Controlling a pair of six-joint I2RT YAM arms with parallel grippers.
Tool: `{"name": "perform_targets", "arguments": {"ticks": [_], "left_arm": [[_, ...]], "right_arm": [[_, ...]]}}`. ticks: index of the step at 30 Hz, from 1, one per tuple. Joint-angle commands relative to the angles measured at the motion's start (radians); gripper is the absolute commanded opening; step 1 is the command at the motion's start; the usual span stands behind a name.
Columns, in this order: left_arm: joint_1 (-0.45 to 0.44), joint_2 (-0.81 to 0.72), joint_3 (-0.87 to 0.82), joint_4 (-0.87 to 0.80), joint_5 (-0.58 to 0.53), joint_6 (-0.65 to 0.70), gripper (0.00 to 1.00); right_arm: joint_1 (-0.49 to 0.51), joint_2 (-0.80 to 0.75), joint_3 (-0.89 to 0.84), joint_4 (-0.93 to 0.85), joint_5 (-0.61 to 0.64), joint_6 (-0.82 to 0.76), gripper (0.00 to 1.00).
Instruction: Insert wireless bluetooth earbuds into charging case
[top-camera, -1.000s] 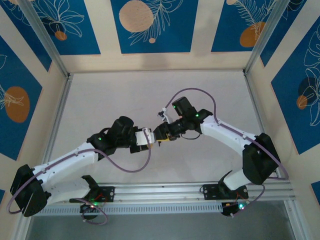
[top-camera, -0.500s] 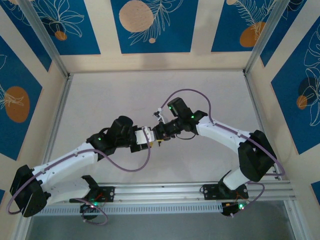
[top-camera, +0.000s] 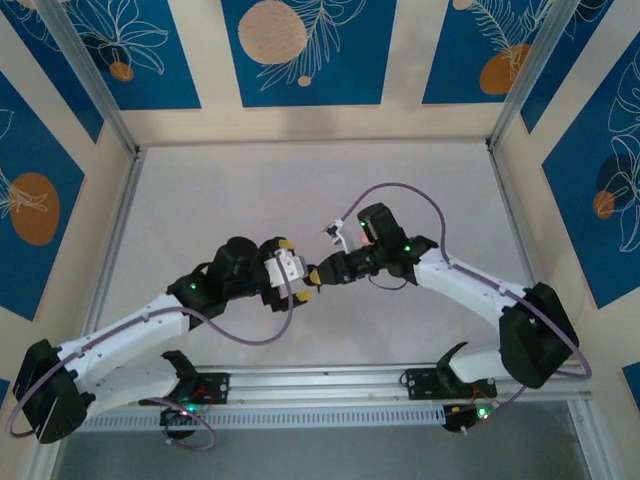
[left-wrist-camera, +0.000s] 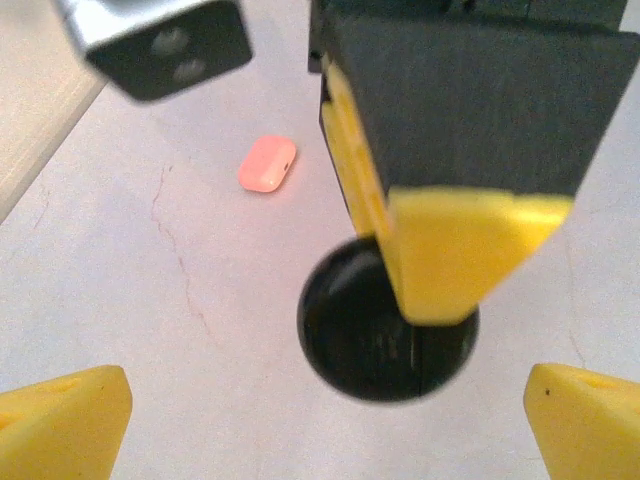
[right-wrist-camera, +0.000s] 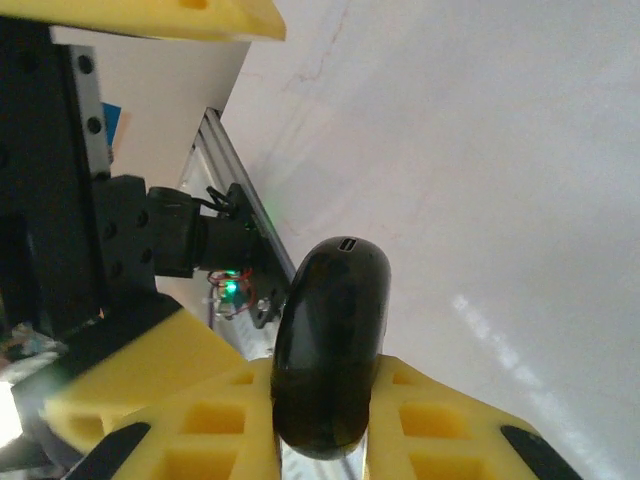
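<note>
Black charging case (right-wrist-camera: 335, 320): clamped by right gripper (right-wrist-camera: 320, 405), long axis 12-to-6, in line with the jaws. Left gripper (left-wrist-camera: 325, 430): jaws wide, empty; case at its 12 o'clock

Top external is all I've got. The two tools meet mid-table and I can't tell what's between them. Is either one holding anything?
Observer: Yes. On the right wrist view, the right tool is shut on a black case.
Operator: And the left tool?
Observer: Open. Its fingers stand wide apart, either side of that case and clear of it.
Operator: Anything else down there?
Observer: A pink case lies on the table, beyond the black one on the left wrist view.
</note>
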Motion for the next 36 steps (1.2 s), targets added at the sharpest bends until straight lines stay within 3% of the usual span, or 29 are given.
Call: {"name": "perform_targets", "arguments": {"ticks": [1,5,9,15,19,22,28,36], "left_arm": [[0.036,-0.033,-0.026,0.074,0.086,-0.082,1.0],[0.081,-0.057,-0.041,0.084,0.216,-0.112,0.94],[0.109,-0.068,-0.046,0.088,0.311,-0.12,0.8],[0.112,-0.019,0.004,0.015,0.391,-0.083,0.71],[0.111,0.027,0.058,-0.032,0.457,-0.048,0.63],[0.112,0.042,0.086,-0.059,0.49,-0.022,0.63],[0.111,0.057,0.121,-0.103,0.537,0.006,0.62],[0.111,0.1,0.152,-0.155,0.601,0.019,0.61]], "right_arm": [[-0.027,-0.055,-0.043,0.082,-0.032,-0.182,0.18],[-0.077,-0.103,-0.085,0.117,-0.135,-0.38,0.18],[-0.133,-0.152,-0.103,0.109,-0.243,-0.59,0.17],[-0.153,-0.144,-0.014,-0.119,-0.327,-0.885,0.18],[-0.133,-0.105,0.057,-0.262,-0.273,-0.993,0.18],[-0.108,-0.082,0.097,-0.333,-0.207,-1.051,0.18],[-0.052,-0.061,0.153,-0.41,-0.074,-1.154,0.18],[-0.003,-0.026,0.205,-0.433,0.007,-1.202,0.18]]}}
